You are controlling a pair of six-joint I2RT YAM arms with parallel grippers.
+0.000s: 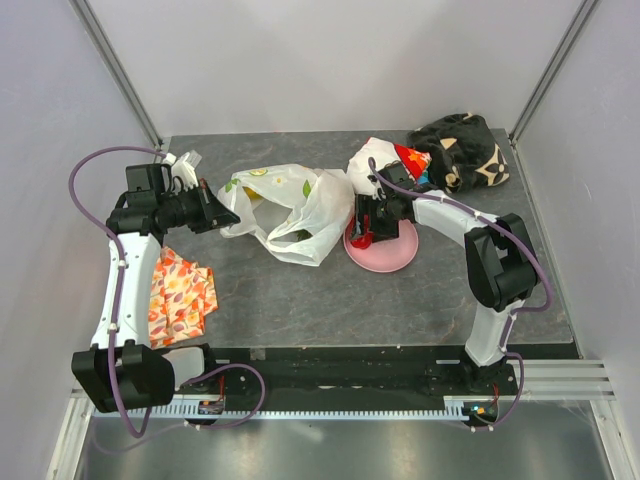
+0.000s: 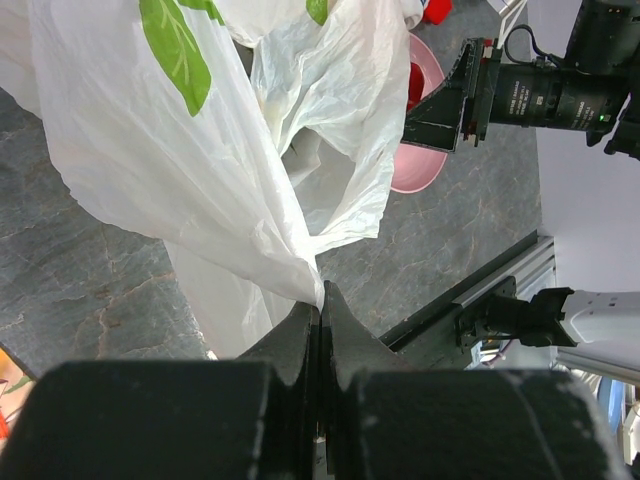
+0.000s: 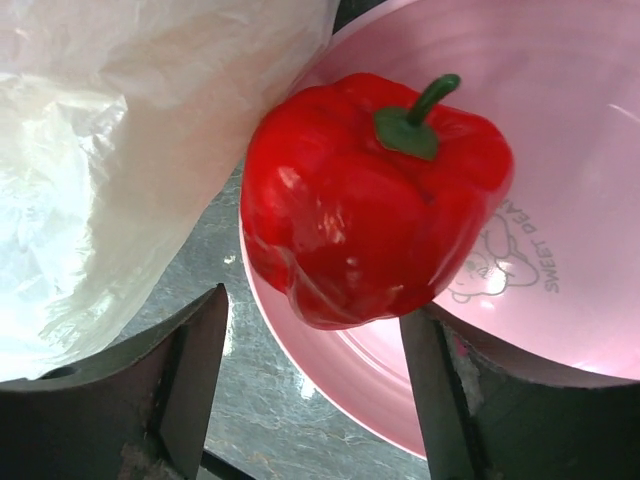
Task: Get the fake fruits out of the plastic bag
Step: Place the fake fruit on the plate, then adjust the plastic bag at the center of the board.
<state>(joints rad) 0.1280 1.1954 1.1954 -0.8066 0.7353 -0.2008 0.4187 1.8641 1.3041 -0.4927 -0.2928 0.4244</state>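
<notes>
The white plastic bag [image 1: 290, 200] with green and yellow prints lies at mid table. My left gripper [image 1: 220, 212] is shut on a bunched edge of the bag [image 2: 200, 170], its jaws pressed together on the film [image 2: 320, 300]. A yellowish shape [image 1: 250, 194] shows through the bag. A shiny red pepper-shaped fruit [image 3: 375, 235] with a green stem lies on the pink plate [image 3: 560, 150] beside the bag. My right gripper [image 3: 315, 350] is open, its fingers on either side of the red fruit and apart from it. It hovers over the plate's left side [image 1: 366, 232].
The pink plate [image 1: 390, 252] sits right of the bag. An orange patterned cloth [image 1: 180, 290] lies at the near left. A white and red cloth [image 1: 392, 158] and a black patterned cloth [image 1: 465, 150] lie at the back right. The right arm's gripper [image 2: 445, 105] shows in the left wrist view.
</notes>
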